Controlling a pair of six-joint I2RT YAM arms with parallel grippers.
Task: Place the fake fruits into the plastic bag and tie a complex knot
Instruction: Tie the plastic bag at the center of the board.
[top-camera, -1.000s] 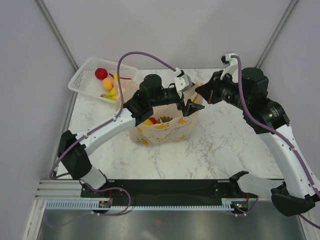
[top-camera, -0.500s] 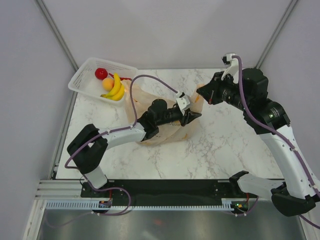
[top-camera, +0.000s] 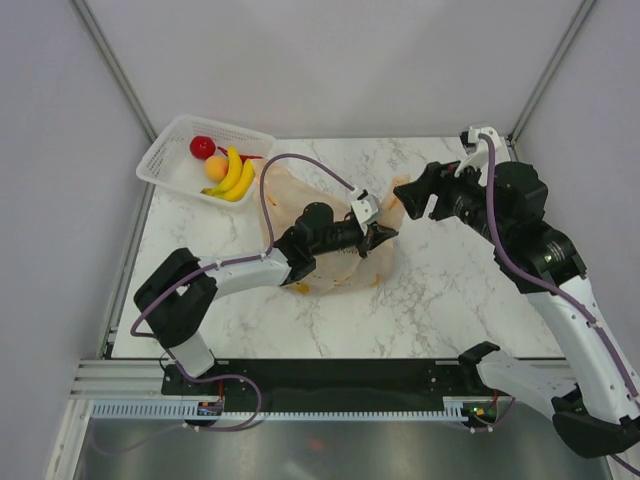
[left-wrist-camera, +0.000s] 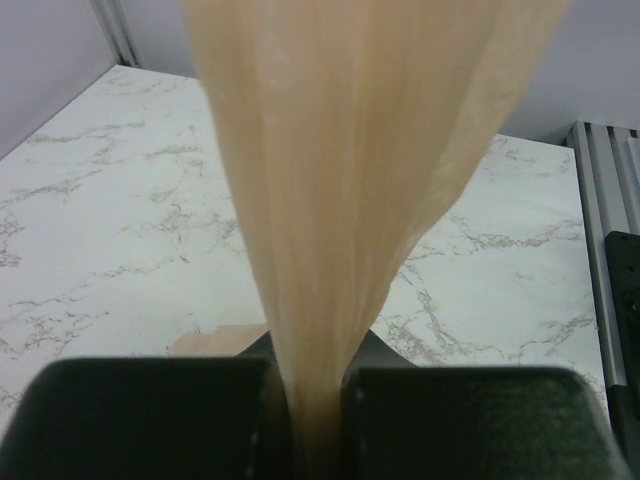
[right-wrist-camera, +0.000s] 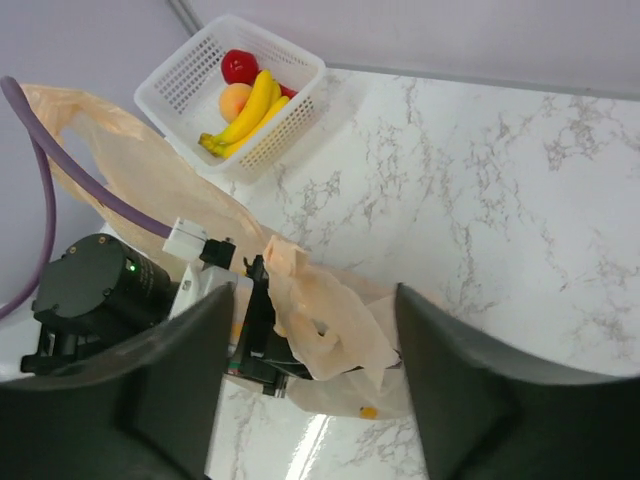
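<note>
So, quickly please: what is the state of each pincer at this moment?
Left pincer: closed, pinching a strip of the plastic bag.
Right pincer: open, holding nothing.

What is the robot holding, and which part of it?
The left gripper pinches the plastic bag in its jaws, by a bunched strip of its thin film. The right gripper is open, holding nothing.

No legible txt, labels, brands or nos. in any view; print on the plastic bag (right-wrist-camera: 330, 315) was too small & blurred to read.
</note>
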